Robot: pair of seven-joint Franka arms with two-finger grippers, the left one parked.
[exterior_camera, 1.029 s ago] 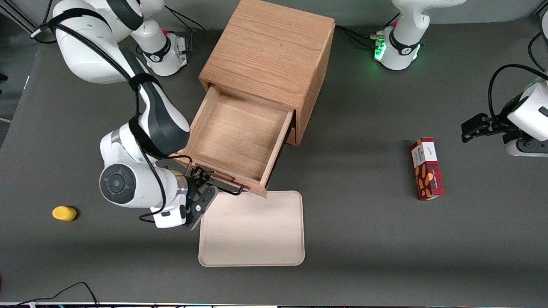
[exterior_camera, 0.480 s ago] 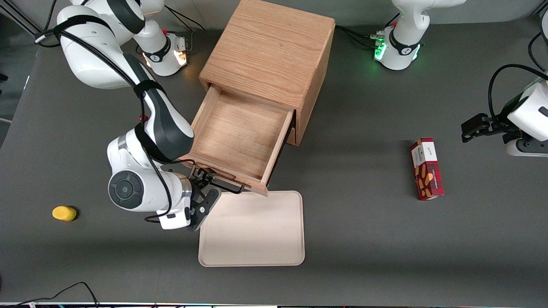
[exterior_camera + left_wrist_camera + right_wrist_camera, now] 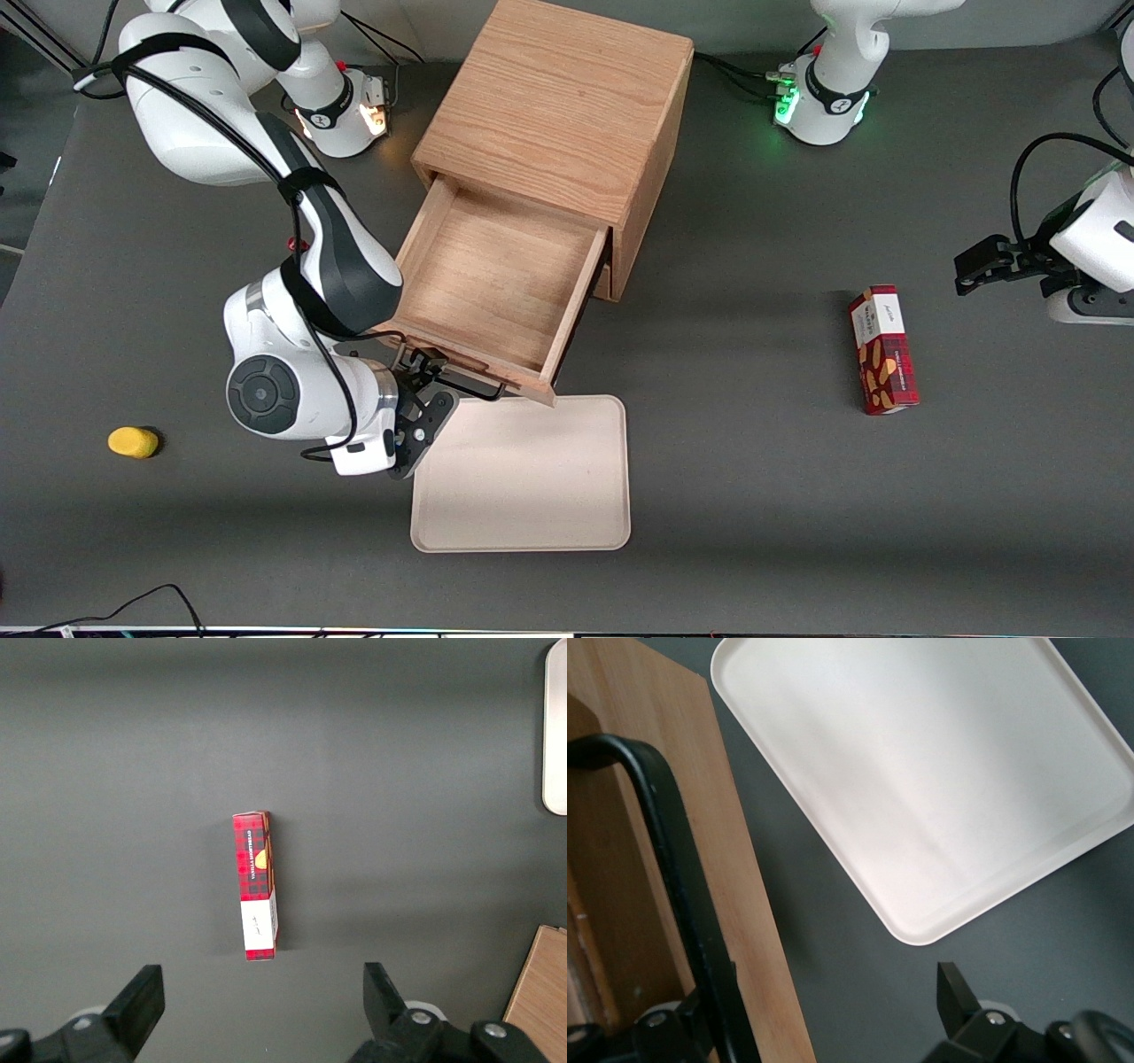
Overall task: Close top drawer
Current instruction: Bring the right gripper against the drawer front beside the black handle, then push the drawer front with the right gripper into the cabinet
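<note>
the top drawer [image 3: 496,283] stands pulled well out of the wooden cabinet [image 3: 558,106], its front panel toward the front camera. the gripper [image 3: 431,390] sits at that front panel, by the black wire handle [image 3: 673,877], its fingers [image 3: 961,997] spread apart with one on each side of the bar. the drawer's sliding axis runs from the gripper straight into the cabinet, so the push likely goes that way, away from the white tray [image 3: 523,478] on the surface.

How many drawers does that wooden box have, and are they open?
2. The top drawer is pulled out, open and empty, with the gripper at its black handle. The lower drawer barely peeks out beneath it, seemingly shut.
</note>
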